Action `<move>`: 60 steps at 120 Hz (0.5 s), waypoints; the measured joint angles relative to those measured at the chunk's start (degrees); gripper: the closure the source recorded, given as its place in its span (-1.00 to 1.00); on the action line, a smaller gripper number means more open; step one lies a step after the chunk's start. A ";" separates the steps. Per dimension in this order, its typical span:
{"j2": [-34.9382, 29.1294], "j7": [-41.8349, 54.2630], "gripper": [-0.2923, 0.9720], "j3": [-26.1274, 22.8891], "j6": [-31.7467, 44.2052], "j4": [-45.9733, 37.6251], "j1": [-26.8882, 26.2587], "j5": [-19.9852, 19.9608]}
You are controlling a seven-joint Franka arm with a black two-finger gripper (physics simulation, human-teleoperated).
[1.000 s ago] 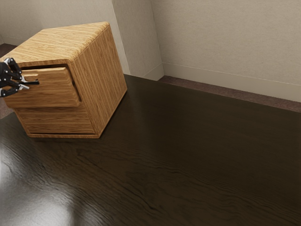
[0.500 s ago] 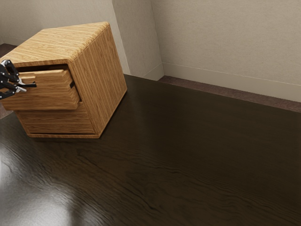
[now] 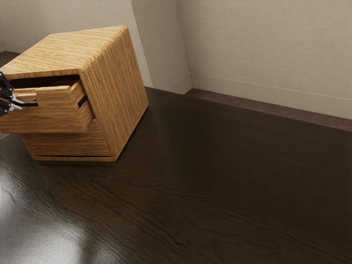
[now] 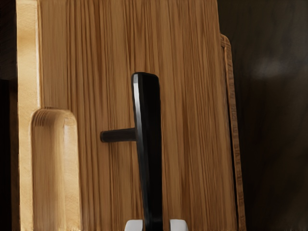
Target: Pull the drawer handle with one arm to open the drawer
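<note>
A light wooden cabinet (image 3: 113,82) stands at the back left of the dark table. Its upper drawer (image 3: 49,110) is pulled partway out, with a dark gap showing above it. My gripper (image 3: 5,100) is at the exterior view's left edge, in front of the drawer. It is shut on the drawer handle (image 3: 25,103). In the wrist view the handle (image 4: 147,144) is a black bar on a short post, standing off the drawer front (image 4: 192,120). My two pale fingertips (image 4: 179,224) press on it from both sides. The lower drawer (image 3: 66,142) sits flush.
The dark wooden table (image 3: 220,187) stretches wide to the exterior view's right and front of the cabinet. A beige wall with a corner pillar (image 3: 159,38) rises behind it.
The upper drawer has slid further out toward the exterior view's left, and my gripper has moved left with the handle, now partly past the view's edge.
</note>
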 joint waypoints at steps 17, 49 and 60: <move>-0.33 0.04 0.63 -1.25 -0.21 -0.86 1.68 0.00; -1.19 0.14 0.60 -3.78 -0.76 -2.31 4.55 0.05; -1.51 0.17 0.59 -4.77 -0.88 -2.82 5.69 0.07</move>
